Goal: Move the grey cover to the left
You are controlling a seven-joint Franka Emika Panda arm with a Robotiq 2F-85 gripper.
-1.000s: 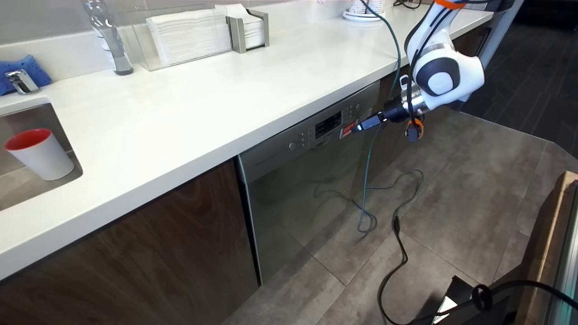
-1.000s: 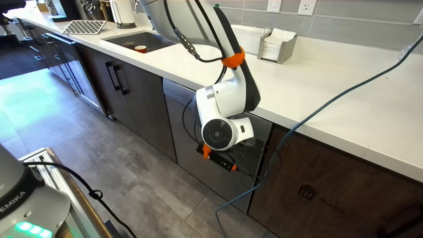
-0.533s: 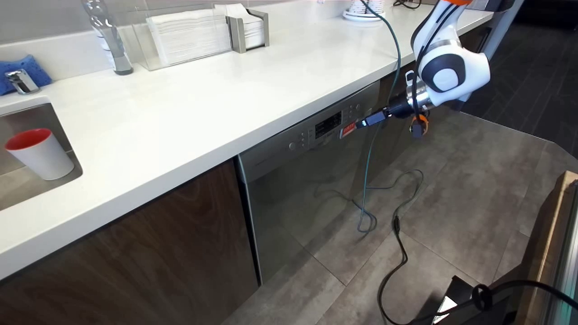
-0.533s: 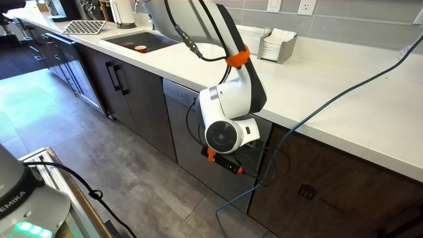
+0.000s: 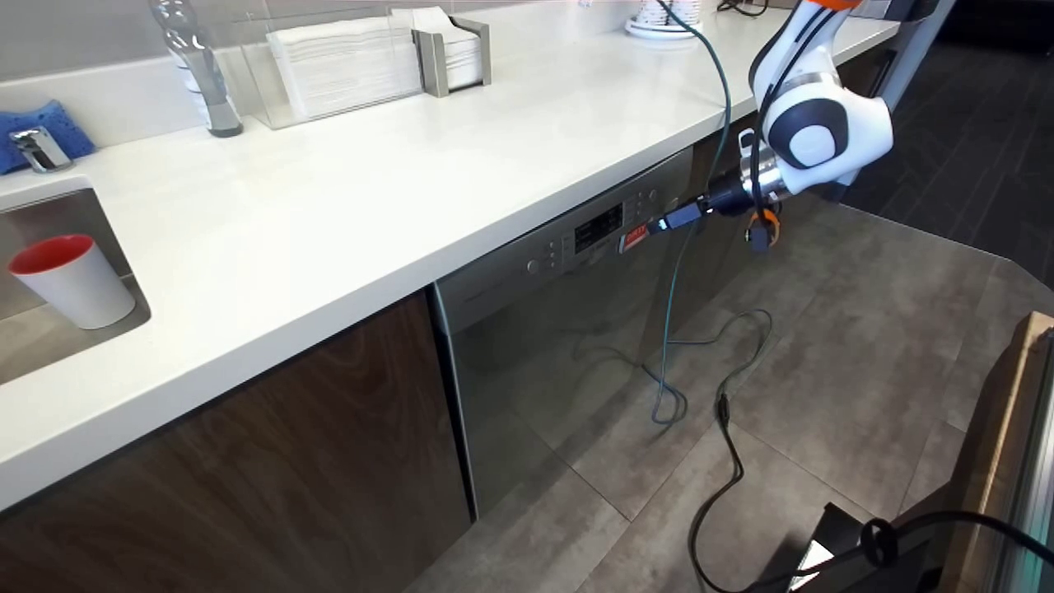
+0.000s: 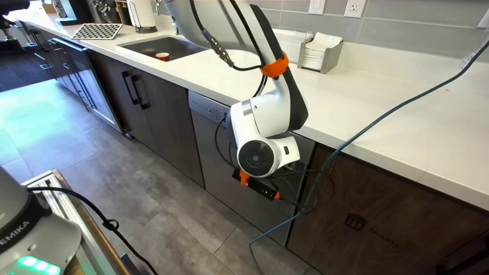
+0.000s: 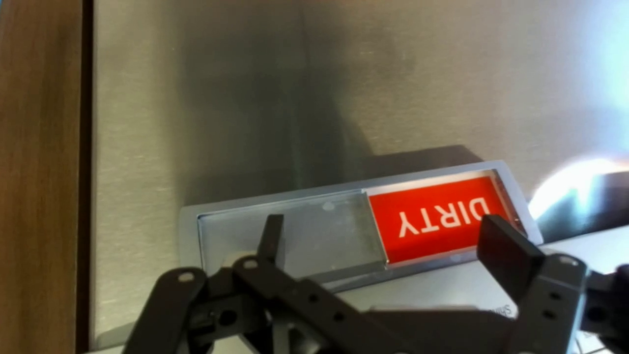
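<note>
The fingers (image 7: 271, 238) of the gripper (image 7: 382, 240) stand well apart, one in front of the grey cover (image 7: 324, 231), the other at a corner of the red label (image 7: 437, 216); contact I can't judge; in the wrist view the cover fills the frame's left half, the label bare to the right end of that frame (image 7: 189, 236); the counter (image 5: 494, 181) passes above; since a second ago the arm (image 5: 815, 140) has shifted slightly, baring more red.
</note>
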